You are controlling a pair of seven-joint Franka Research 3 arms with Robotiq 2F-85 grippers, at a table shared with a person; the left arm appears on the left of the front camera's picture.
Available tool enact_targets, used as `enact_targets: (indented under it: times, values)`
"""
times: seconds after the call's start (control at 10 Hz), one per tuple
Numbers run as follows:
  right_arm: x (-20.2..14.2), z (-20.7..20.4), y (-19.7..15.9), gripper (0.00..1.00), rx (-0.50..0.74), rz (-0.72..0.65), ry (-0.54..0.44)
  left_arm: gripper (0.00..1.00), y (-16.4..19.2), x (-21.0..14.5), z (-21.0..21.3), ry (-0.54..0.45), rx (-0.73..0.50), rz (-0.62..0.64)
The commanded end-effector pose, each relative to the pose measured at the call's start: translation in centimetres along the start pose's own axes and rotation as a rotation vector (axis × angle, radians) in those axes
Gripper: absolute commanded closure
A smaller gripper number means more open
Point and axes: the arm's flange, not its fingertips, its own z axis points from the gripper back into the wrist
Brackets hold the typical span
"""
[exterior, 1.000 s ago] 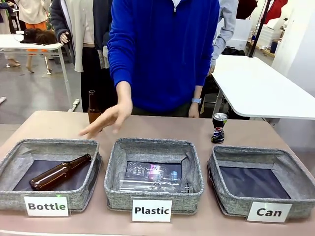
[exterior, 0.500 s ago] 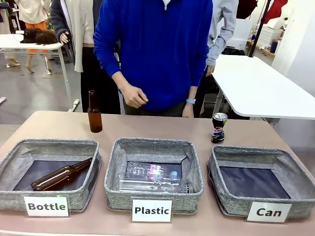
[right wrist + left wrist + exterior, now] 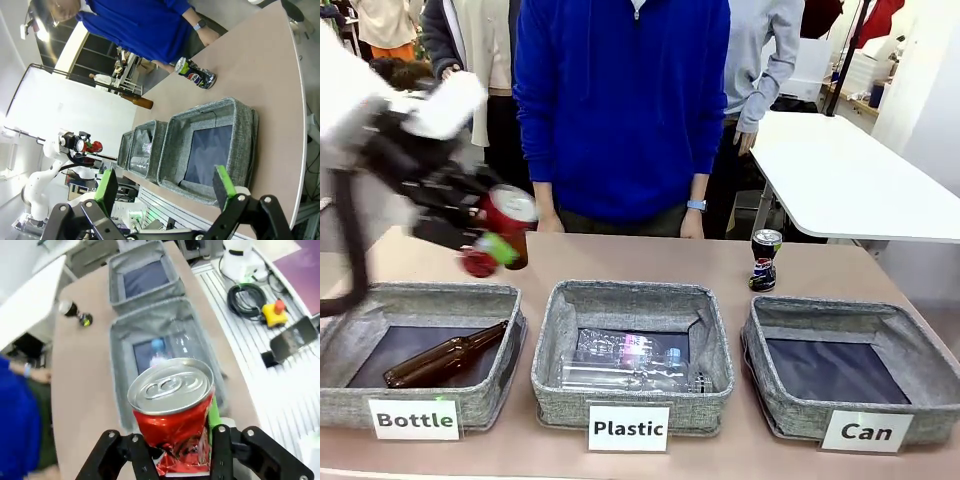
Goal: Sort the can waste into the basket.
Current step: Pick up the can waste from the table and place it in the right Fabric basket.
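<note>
The Can basket (image 3: 835, 370), nearest on the right, is sitting bare inside, so 0 of 2 cans are sorted. Over the left side of the desk (image 3: 650, 262), the left tool (image 3: 492, 235) is holding the red can (image 3: 508, 208) aloft, well apart from that basket. Farther back, the dark can (image 3: 764, 260) is standing just behind it. The left wrist view is showing fingers (image 3: 215, 422) clamping the can's crumpled base, which is blurring in the front view. The right wrist view is showing the right tool (image 3: 166, 184) spread wide, carrying nothing.

Left gripper (image 3: 492, 238) holds one can (image 3: 508, 212) above the Bottle basket (image 3: 420, 292), far rim; other can (image 3: 765, 260) stands behind the Can basket (image 3: 825, 308), at right.
</note>
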Motion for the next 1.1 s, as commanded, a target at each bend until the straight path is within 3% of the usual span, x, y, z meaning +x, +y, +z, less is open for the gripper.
enact_targets:
  times: [0.0,0.2,0.4,0.5,0.7,1.0]
  values:
    - [0.2,0.1,-0.1,0.00,0.016,0.028,-0.016,0.72,4.1,4.6,-4.3,0.008,0.001,-0.046]
    - [0.2,0.1,-0.1,0.00,0.016,0.028,-0.016,0.72,6.3,12.1,-10.6,0.001,-0.012,-0.119]
    - [0.2,0.1,-0.1,0.00,0.016,0.028,-0.016,0.72,7.3,16.8,-16.9,-0.033,0.006,-0.127]
    - [0.2,0.1,-0.1,0.00,0.016,0.028,-0.016,0.72,8.0,19.0,-19.8,-0.119,-0.010,-0.128]
    - [0.2,0.1,-0.1,0.00,0.016,0.028,-0.016,0.72,8.9,21.3,-25.1,-0.254,-0.022,-0.174]
    - [0.2,0.1,-0.1,0.00,0.016,0.028,-0.016,0.72,11.2,21.8,-32.8,-0.219,0.004,-0.158]
